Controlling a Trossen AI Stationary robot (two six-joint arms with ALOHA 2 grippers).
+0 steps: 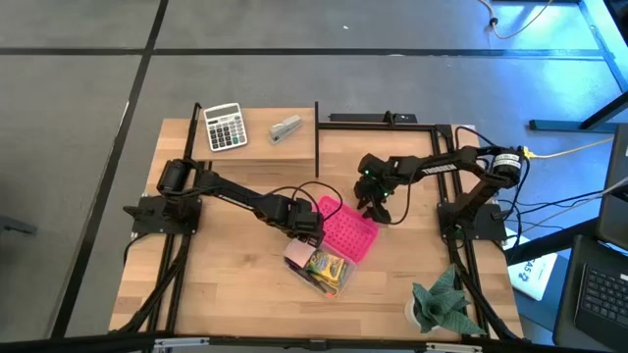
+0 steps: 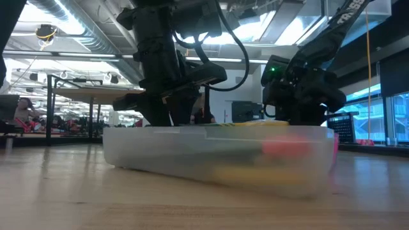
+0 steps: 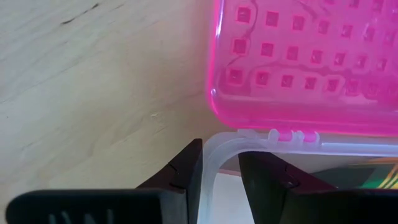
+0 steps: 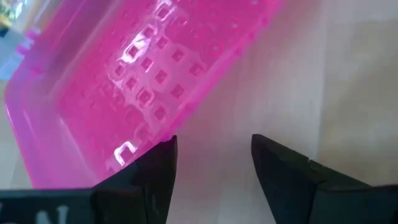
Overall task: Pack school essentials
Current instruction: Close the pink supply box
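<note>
left wrist view: left claw (image 3: 221, 180) pinches clear box (image 3: 214, 158) wall; right claw (image 4: 214, 168) open beside pink lid (image 4: 143, 81).

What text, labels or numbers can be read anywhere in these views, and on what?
None can be read.
Calculator: key markings too small.
Crayon box in the clear case: print blurred.
White sheet at the table's right: blue mark, unreadable.

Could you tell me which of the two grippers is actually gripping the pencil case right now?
The left gripper: its fingers pinch the clear case's rim by the hinge, while the right gripper sits open beside the pink lid.
</note>
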